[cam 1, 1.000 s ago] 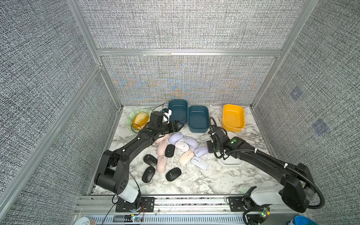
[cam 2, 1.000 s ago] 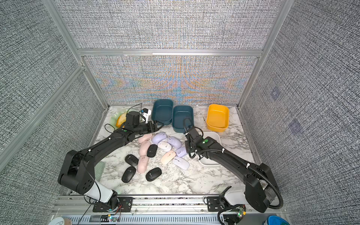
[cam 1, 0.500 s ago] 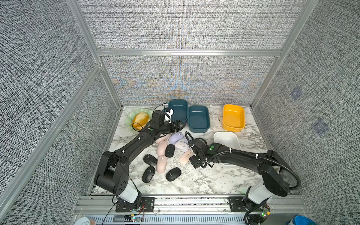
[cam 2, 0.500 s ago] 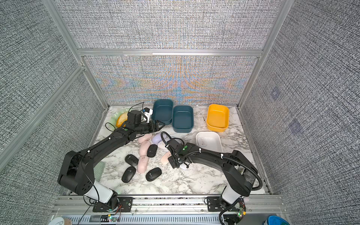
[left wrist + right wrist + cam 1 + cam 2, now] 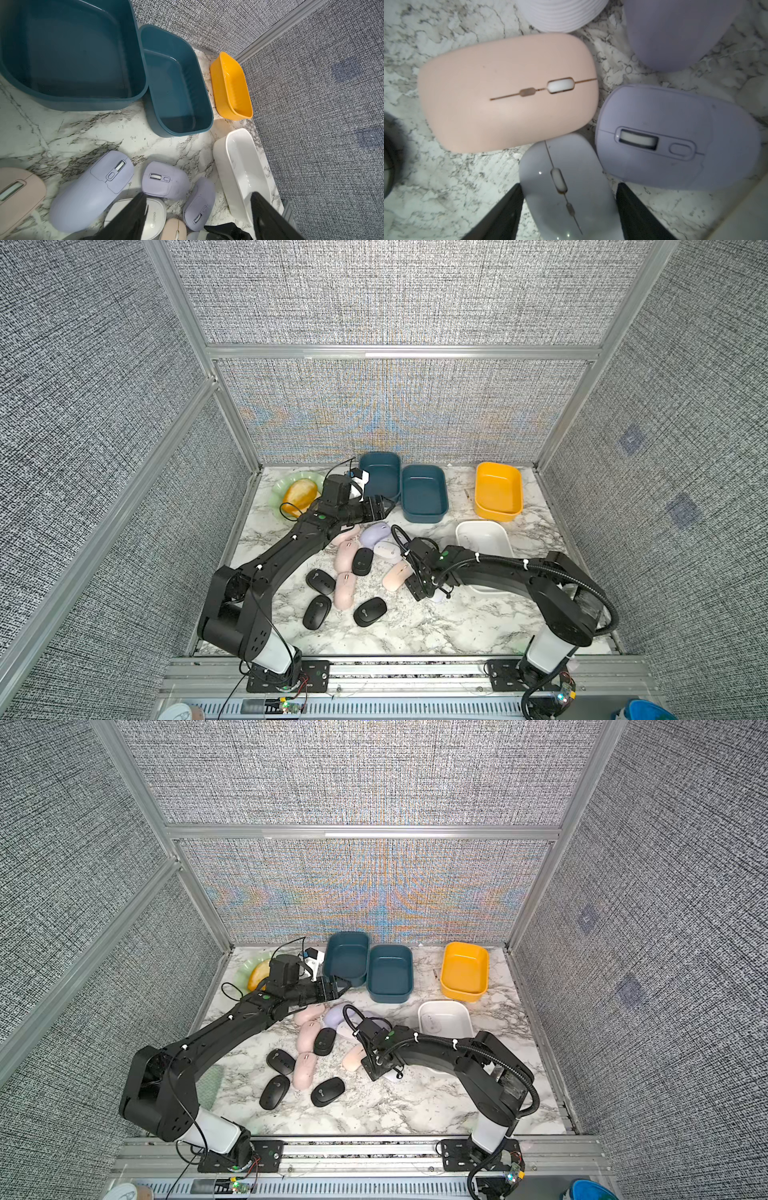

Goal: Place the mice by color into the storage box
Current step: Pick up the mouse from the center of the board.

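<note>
Several mice lie bunched mid-table: black ones (image 5: 321,581), pale pink ones (image 5: 346,556), lilac ones (image 5: 375,533) and a white one (image 5: 386,551). My right gripper (image 5: 428,593) is down at the pile's right edge. It is open, and its fingers (image 5: 633,209) straddle a white mouse (image 5: 571,187) lying on the marble. A pink mouse (image 5: 508,93) and a lilac mouse (image 5: 675,141) lie just beyond it. My left gripper (image 5: 384,506) hangs open and empty above the pile's far side, next to a teal box (image 5: 424,516). In the left wrist view it (image 5: 197,214) holds nothing.
Two teal boxes, a yellow box (image 5: 496,514) and a white box (image 5: 490,539) stand along the back and right. A bread loaf (image 5: 299,495) sits on a green plate at the back left. The right arm reaches across in front of the white box.
The right arm swung from over the white box to the mice pile and lowered, and its jaws opened wider. The left arm has hardly moved.
</note>
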{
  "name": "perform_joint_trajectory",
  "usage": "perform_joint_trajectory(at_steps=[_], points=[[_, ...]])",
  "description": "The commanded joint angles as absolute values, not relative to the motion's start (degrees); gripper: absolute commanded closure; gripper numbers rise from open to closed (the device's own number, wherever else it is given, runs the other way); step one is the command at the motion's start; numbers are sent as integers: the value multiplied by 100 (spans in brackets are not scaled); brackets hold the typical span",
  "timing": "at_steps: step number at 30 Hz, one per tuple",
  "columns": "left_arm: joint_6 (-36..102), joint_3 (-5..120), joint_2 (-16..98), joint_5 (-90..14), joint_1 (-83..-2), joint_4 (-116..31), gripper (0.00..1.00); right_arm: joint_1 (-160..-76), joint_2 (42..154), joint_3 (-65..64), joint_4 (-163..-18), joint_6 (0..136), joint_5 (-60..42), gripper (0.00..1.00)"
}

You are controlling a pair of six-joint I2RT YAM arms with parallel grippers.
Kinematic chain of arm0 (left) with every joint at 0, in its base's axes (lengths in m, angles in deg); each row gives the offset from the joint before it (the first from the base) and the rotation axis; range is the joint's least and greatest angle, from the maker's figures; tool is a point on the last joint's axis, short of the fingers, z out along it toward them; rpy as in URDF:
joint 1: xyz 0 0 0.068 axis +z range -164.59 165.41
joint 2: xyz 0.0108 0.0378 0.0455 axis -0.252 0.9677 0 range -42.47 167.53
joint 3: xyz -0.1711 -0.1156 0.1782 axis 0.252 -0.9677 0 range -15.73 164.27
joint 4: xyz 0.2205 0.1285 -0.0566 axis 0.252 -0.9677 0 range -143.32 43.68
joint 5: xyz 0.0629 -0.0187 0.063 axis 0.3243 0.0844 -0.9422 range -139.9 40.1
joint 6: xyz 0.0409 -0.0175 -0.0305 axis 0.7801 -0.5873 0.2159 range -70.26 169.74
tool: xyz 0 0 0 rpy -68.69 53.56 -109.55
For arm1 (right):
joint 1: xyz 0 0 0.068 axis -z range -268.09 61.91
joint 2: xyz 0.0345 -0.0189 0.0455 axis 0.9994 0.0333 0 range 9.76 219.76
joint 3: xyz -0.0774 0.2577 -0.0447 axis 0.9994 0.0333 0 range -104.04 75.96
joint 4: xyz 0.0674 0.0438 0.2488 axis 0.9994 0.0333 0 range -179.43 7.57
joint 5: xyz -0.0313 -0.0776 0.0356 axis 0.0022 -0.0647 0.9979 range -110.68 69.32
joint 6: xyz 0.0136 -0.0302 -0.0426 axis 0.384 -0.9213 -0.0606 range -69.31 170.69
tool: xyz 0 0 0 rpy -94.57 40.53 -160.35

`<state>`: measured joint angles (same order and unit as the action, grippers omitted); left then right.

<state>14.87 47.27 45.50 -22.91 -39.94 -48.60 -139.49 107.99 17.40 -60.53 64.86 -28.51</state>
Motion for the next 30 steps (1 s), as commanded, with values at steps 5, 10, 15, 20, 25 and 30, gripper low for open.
perform_joint_trajectory(at_steps=[5,10,15,20,25,30], points=[[1525,4752,4561,-2307,-3991,-4886,20,-14141,10839,1770,-5811,6716,-2879,28],[1518,4747,4562,-2320,-3997,-4869,20,-14349,10772,1578,-5612,7067,-2978,28],[1551,4737,4554,-2387,-3998,-4877,20,-14338,11016,1496,-5505,7222,-3427,31],[1556,4744,4572,-2402,-3998,-4894,20,-14352,11128,1481,-5535,7248,-3347,40],[1534,4747,4566,-2362,-3999,-4885,20,-14355,10821,1515,-5516,7337,-3404,44],[1552,4755,4524,-2415,-3997,-4904,20,-14351,10575,1479,-5425,7270,-3535,45]])
